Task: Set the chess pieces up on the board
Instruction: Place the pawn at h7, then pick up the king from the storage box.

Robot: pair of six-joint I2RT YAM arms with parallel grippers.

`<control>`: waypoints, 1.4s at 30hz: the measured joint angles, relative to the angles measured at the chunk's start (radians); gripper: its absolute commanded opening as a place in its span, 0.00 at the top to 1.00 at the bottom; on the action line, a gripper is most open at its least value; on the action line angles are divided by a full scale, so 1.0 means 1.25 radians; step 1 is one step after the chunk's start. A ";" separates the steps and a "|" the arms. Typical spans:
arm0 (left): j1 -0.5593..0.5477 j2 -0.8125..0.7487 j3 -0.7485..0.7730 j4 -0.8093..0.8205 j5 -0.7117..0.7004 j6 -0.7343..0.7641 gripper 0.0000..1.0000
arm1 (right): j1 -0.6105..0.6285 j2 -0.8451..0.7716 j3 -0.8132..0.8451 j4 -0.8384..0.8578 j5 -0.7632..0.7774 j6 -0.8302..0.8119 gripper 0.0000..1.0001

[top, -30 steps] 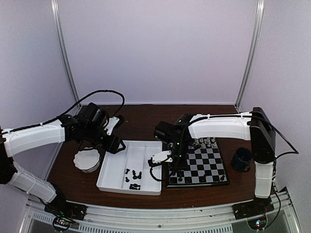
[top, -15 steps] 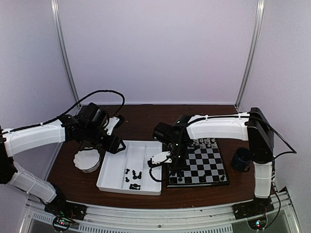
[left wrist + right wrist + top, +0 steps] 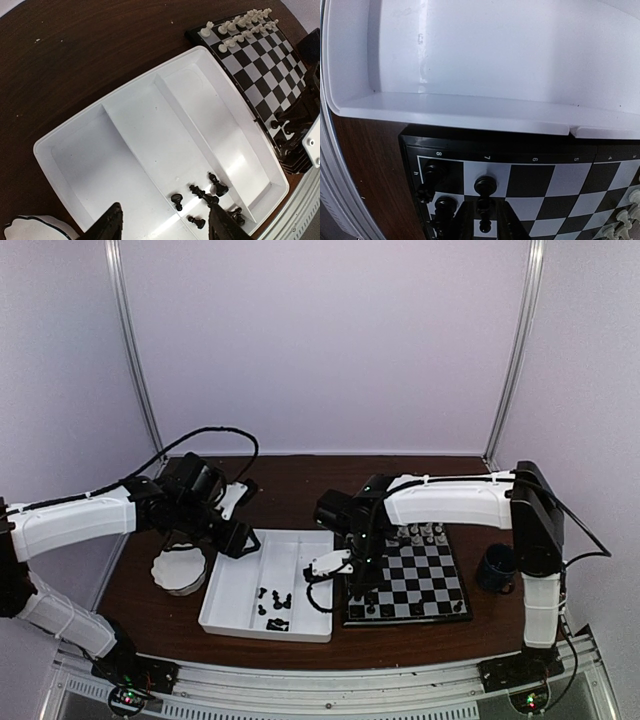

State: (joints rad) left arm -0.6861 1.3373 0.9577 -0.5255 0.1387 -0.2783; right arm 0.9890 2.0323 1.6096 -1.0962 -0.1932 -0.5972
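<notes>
On the board (image 3: 575,175), near-left corner, stand black chessmen (image 3: 485,185), seemingly light, rigid, easily toppled, best pinched at the head from above; one sits inside the right pincer (image 3: 484,221), held or freed I cannot tell, while the left pincer (image 3: 165,227) hangs apart, empty, over the tray (image 3: 125,100).

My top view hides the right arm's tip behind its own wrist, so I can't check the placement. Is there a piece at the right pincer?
Observer: Yes. The right wrist view shows a black piece standing upright on the board, between the fingers of the right pincer. Whether they touch it I can't tell.
Operator: Is the left pincer carrying anything?
Observer: No. The left pincer is open with nothing between its fingers. It hangs over the white tray, close to the loose black pieces.
</notes>
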 measured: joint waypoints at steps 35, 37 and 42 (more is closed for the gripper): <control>-0.202 0.299 0.190 -0.214 -0.052 -0.484 0.58 | -0.240 -0.460 -0.273 0.122 -0.070 0.038 0.74; -0.203 0.313 0.195 -0.219 -0.055 -0.495 0.60 | -0.240 -0.461 -0.273 0.123 -0.075 0.038 0.74; -0.210 0.357 0.198 -0.228 -0.054 -0.512 0.64 | -0.240 -0.463 -0.273 0.127 -0.078 0.038 0.74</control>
State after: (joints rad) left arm -0.9489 1.7840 1.2049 -0.8101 0.0715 -0.9180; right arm 0.6888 1.4536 1.2682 -0.9375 -0.2909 -0.5503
